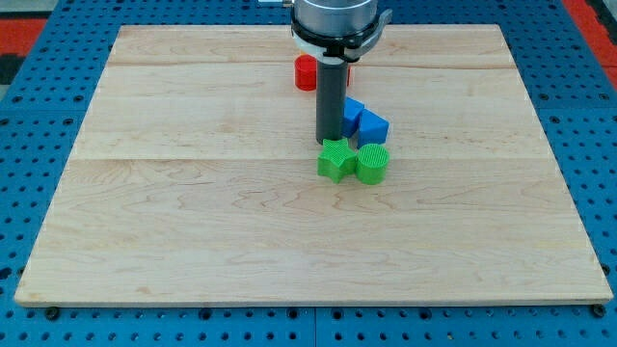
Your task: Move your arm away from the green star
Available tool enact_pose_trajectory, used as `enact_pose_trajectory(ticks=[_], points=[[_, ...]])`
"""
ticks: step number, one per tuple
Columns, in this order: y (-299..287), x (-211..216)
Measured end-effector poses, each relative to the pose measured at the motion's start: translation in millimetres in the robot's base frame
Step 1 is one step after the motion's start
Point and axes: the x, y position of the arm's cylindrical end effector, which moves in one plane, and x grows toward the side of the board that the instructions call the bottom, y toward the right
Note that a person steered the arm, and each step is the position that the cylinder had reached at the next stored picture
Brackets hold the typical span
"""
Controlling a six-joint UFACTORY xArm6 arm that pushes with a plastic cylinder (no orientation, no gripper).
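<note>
**Desk:** Green star (335, 159), just below the counter's centre — where do you stand against it, operator?

**Caption writer:** Reading from the view's left: bare wooden counter (174, 193) runs clear until you reach the green star. Your tip (331, 142), the rod's lower end, sits directly at the star's upper edge, touching it or so close that no gap shows. So the star lies toward the view's bottom from your tip, a shade to the right. That one relation decides the move: any path toward the view's bottom drives you into the star.

**Desk:** And the end effector, is it holding anything?

**Caption writer:** You have no jaws to open or close; your end effector is a plain dark rod, carrying nothing, standing upright on the counter.

**Desk:** What else crowds you?

**Caption writer:** Behind the rod, toward the view's top, a red block (306, 72), seemingly a cylinder, is partly hidden by the arm's housing. Further right, the blue blocks (363, 120) sit just beside the rod; their exact shapes are hard to tell. Below them a green cylinder (372, 164) touches the star's right side.

**Desk:** Your judgement?

**Caption writer:** You look best served retreating toward the view's left or upper left, where nothing stands. Right risks the blue blocks; straight up risks the red one.
</note>
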Motion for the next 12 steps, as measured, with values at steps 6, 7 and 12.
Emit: enact_pose_trajectory(ticks=[6,7,12], points=[[-158,-64],[-187,-74],[-323,-112]])
